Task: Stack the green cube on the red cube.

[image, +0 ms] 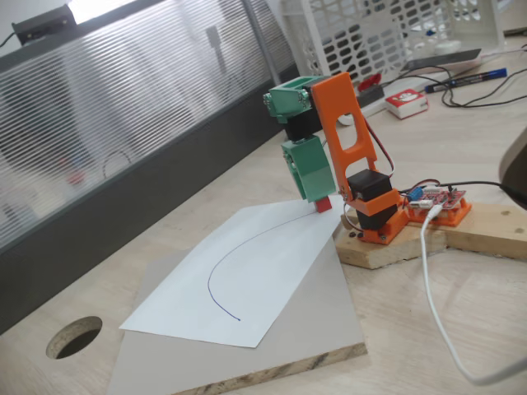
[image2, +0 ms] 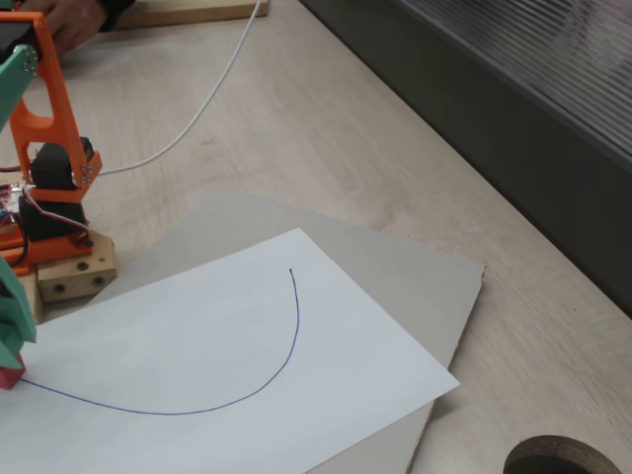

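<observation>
The red cube (image: 324,204) sits on the far-right corner of the white paper (image: 247,280), at one end of the drawn curve; it also shows at the left edge (image2: 9,374). My green gripper (image: 316,195) points straight down with its tip right at the red cube, seen again at the picture's edge (image2: 8,348). I cannot tell what is between the green jaws. Whether the jaws are open or shut does not show.
The paper lies on a grey board (image: 329,346). The arm's wooden base (image: 486,230) carries a red circuit board (image: 445,200) and a white cable (image: 432,288). A round hole (image: 74,337) is cut in the table. A white basket (image: 370,33), a red-and-white box (image: 406,103) and a pen (image: 465,80) lie behind.
</observation>
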`<state>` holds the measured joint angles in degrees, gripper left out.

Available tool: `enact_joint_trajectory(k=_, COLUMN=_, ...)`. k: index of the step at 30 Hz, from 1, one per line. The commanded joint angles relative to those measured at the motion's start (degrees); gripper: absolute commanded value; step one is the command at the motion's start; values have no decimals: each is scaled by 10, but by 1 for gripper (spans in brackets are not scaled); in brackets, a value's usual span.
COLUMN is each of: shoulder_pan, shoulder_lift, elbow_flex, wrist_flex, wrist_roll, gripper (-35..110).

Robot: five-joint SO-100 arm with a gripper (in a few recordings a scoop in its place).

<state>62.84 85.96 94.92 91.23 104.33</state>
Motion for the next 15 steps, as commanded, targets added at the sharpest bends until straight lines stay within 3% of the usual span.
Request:
enact_joint_trajectory(k=1, shoulder_pan=6, shoulder_lift=13, elbow_flex=7, wrist_flex=5, wrist_roll=1, gripper=10)
enact_joint_trajectory(k=6, shoulder_pan=6, shoulder_lift=13, elbow_flex=8, wrist_flex=10, wrist_roll=1, gripper=11)
enact_joint_trajectory(k=15, shoulder_pan=7, shoulder_lift=13, elbow_flex=4, wrist_flex=12, wrist_roll=0, gripper=30)
